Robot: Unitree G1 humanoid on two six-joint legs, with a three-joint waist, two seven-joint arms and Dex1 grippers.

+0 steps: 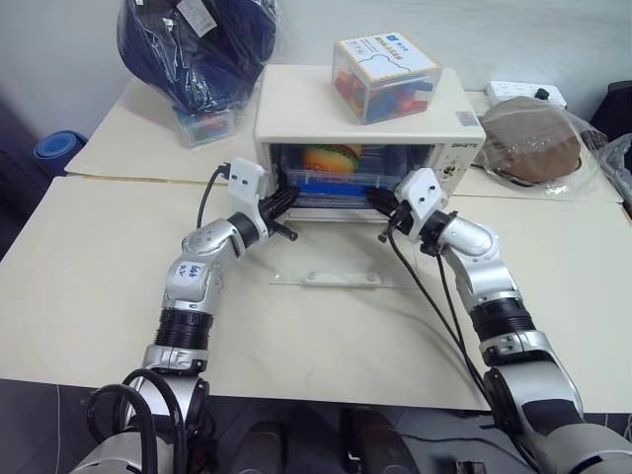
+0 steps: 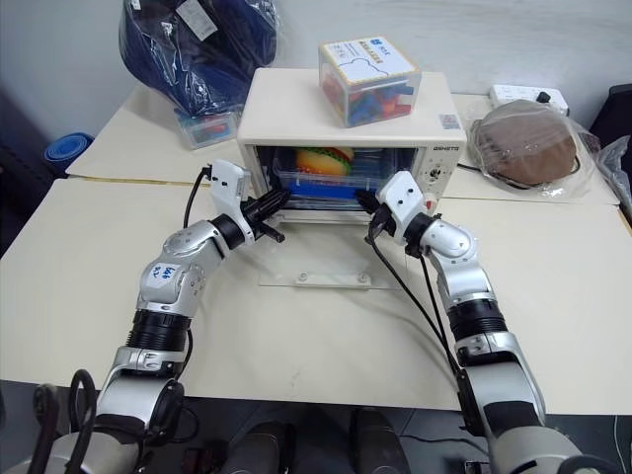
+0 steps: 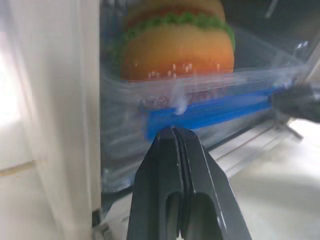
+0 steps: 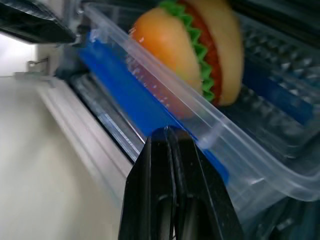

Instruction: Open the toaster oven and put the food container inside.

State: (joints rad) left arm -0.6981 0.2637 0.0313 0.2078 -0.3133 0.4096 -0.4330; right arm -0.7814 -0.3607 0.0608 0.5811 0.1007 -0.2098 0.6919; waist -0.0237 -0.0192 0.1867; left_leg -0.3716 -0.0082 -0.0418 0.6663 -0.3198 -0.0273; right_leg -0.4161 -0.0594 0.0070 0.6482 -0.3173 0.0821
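Note:
The cream-white toaster oven stands at the back of the table with its glass door dropped flat toward me. The food container, clear with a blue clip and a burger in it, lies in the oven's mouth on the rack. My left gripper is shut, and its tips meet the container's front left edge. My right gripper is shut too, its tips against the blue clip at the container's front right. Neither gripper holds anything.
A clear cube with colourful pieces sits on top of the oven. Behind on the left lie a blue bag in plastic and a small box. A bagged brown object and a power strip lie to the right.

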